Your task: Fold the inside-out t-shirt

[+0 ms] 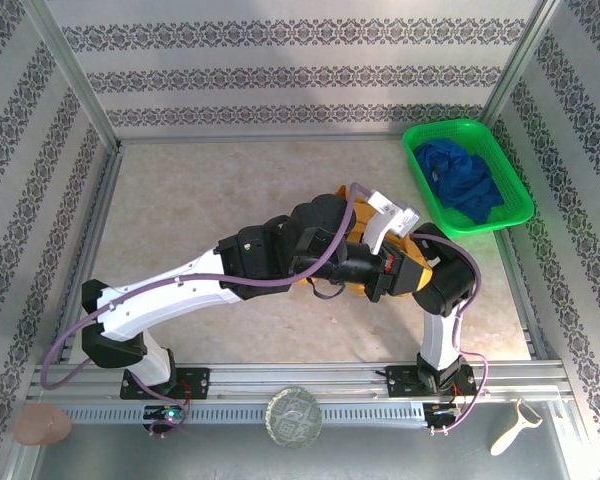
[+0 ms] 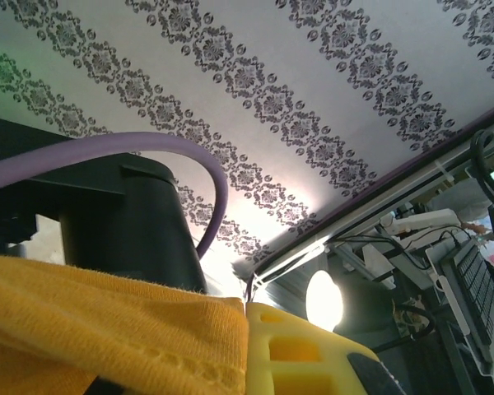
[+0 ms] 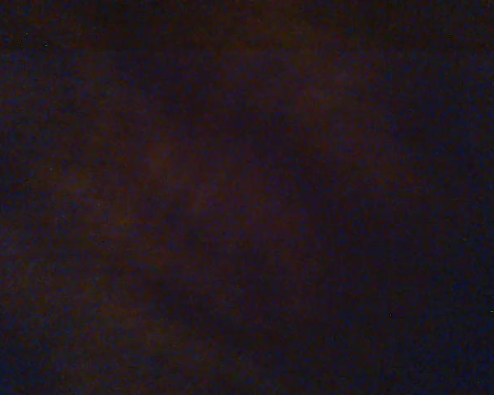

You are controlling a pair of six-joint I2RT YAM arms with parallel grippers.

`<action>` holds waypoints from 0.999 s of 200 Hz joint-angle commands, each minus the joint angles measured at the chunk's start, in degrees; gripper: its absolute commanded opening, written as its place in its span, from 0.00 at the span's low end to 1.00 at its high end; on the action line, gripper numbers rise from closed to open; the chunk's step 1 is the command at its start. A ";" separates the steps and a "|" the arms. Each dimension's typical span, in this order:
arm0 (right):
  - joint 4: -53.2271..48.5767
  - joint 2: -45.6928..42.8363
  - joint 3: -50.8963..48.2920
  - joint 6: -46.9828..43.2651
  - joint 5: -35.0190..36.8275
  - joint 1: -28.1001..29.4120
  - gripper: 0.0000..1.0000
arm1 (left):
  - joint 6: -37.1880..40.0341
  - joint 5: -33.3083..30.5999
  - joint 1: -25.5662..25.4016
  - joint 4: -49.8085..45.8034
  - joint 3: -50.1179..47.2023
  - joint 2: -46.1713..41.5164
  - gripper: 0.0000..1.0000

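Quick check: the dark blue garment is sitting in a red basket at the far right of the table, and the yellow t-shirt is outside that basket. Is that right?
One thing is off: the basket is green, not red, as the top external view shows. The rest stands: the dark blue garment sits in it at the far right, and the yellow t-shirt is outside it.

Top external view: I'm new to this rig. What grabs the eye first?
Two black-and-white robot arms tangle at the middle of the table over a mustard-yellow cloth t-shirt, which drapes across the left wrist view. A green plastic basket holding a dark blue garment sits at the far right.
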 commanded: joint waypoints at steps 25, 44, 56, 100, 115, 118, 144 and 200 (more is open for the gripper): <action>-45.02 2.32 12.38 10.25 -6.06 -1.76 0.86 | 0.94 1.75 -1.76 6.35 -1.35 -2.37 0.00; -50.69 4.60 15.43 12.99 -9.41 -2.08 0.85 | 0.17 0.69 -1.31 8.13 -3.66 -3.09 0.00; -51.61 5.94 16.32 13.66 -11.70 -2.46 0.84 | -0.41 0.08 -0.94 9.39 -4.86 -3.37 0.00; -41.98 7.66 12.66 12.62 -15.20 -2.83 0.43 | -1.48 0.10 -0.50 12.97 -8.59 -4.47 0.00; -35.33 7.19 9.48 10.82 -14.97 -3.11 0.24 | -1.73 -0.11 -0.41 14.13 -9.87 -5.04 0.00; -33.52 7.15 8.84 10.43 -15.01 -3.27 0.22 | -1.69 -0.20 -0.35 14.28 -10.05 -5.13 0.00; -19.36 6.21 3.62 5.29 -15.60 -4.69 0.05 | -1.86 -0.21 -0.07 15.59 -11.26 -5.51 0.00; 11.95 7.04 7.30 -21.75 -34.47 -10.09 0.00 | -4.47 1.97 0.72 20.64 -15.23 -4.60 0.00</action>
